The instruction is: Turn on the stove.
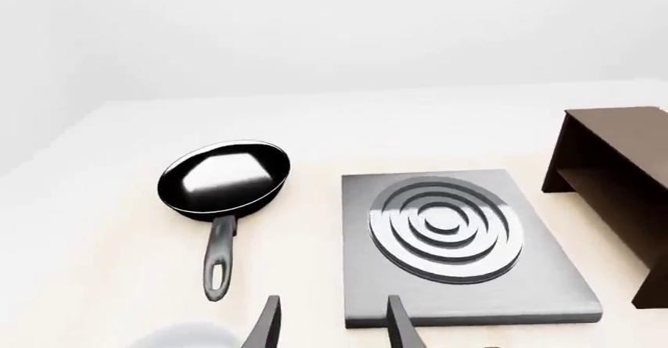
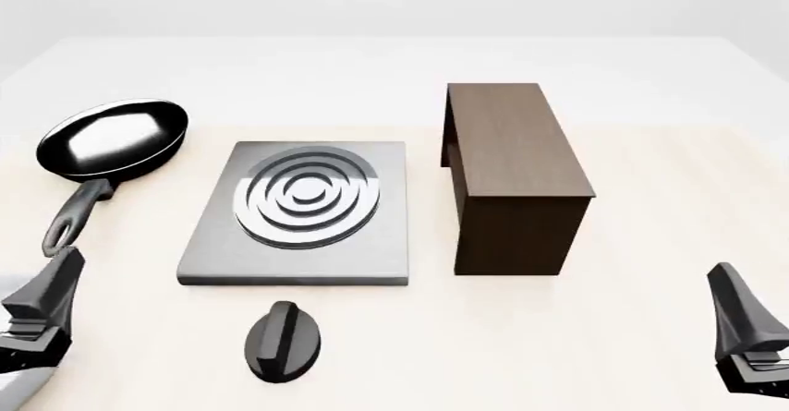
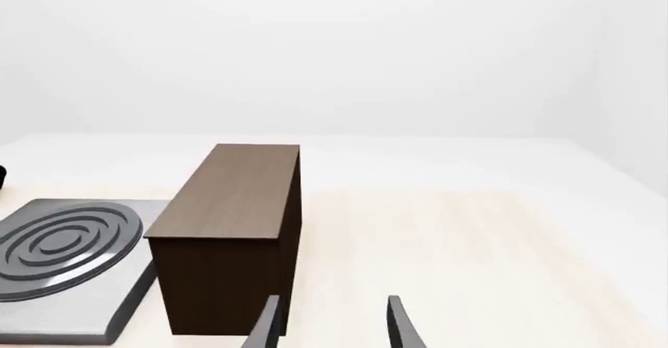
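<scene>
- Since neither gripper is anywhere near the knob point(image 2: 285, 340), the task looks wholly undone: reaching, gripping and turning are all left, as far as I can judge.
- The stove point(image 2: 299, 215) lies flat on the table point(image 2: 641, 189), a little left of centre in the front view, its burner rings raised in the middle of the slab.
- The knob sits apart from the slab, just beside its near edge, ridge pointing roughly away from the arms; whether that marks "off" cannot be told.
- The left gripper point(image 1: 328, 324) hangs low at the near left corner, fingers spread with nothing between them, aimed toward the stove's near edge.
- The right gripper point(image 3: 332, 324) hangs at the near right, likewise spread and empty, facing the cabinet point(image 2: 512, 175), well apart from the knob.
- The pan point(image 2: 111, 143) rests left of the stove, the cabinet right of it; neither blocks the knob.
- The left arm seems the closer one for the reach.
</scene>
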Robot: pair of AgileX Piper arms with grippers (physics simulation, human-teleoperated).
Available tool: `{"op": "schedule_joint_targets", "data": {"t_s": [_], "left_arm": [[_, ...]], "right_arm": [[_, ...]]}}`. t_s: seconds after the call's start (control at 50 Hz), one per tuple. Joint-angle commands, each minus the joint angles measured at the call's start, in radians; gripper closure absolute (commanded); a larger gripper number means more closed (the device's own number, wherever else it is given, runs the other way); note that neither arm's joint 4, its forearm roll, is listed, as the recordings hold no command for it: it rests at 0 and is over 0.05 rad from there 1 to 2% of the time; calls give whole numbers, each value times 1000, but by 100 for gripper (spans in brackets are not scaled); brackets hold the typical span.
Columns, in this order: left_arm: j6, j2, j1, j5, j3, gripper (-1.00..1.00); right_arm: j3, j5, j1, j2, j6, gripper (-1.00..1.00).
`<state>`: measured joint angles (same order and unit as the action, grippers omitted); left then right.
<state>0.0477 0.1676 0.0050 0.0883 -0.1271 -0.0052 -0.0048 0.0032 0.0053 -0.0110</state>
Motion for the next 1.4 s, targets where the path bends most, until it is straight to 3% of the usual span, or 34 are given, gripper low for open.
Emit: {"op": "schedule_joint_targets", "data": {"t_s": [0.02, 0.22, 0.38, 0.4, 0.62, 0.7, 0.9, 1.12, 1.4], "left_arm": [[-15, 40, -37, 127, -129, -100], [-19, 89, -89, 225, -230, -100], [118, 237, -63, 251, -266, -100], [87, 267, -87, 249, -280, -100], [194, 344, -46, 278, -320, -100], [185, 357, -56, 301, -339, -100], [263, 354, -33, 331, -330, -100], [337, 456, -40, 326, -293, -100], [355, 530, -61, 312, -286, -100]], "right_arm": [[0, 0, -1, -2, 1, -100], [0, 0, -1, -2, 1, -100], [0, 0, -1, -2, 1, -100], [0, 0, -1, -2, 1, -100], [0, 0, -1, -2, 1, -100], [0, 0, -1, -2, 1, -100], [0, 0, -1, -2, 1, -100], [0, 0, -1, -2, 1, -100], [0, 0, -1, -2, 0, -100]]}}
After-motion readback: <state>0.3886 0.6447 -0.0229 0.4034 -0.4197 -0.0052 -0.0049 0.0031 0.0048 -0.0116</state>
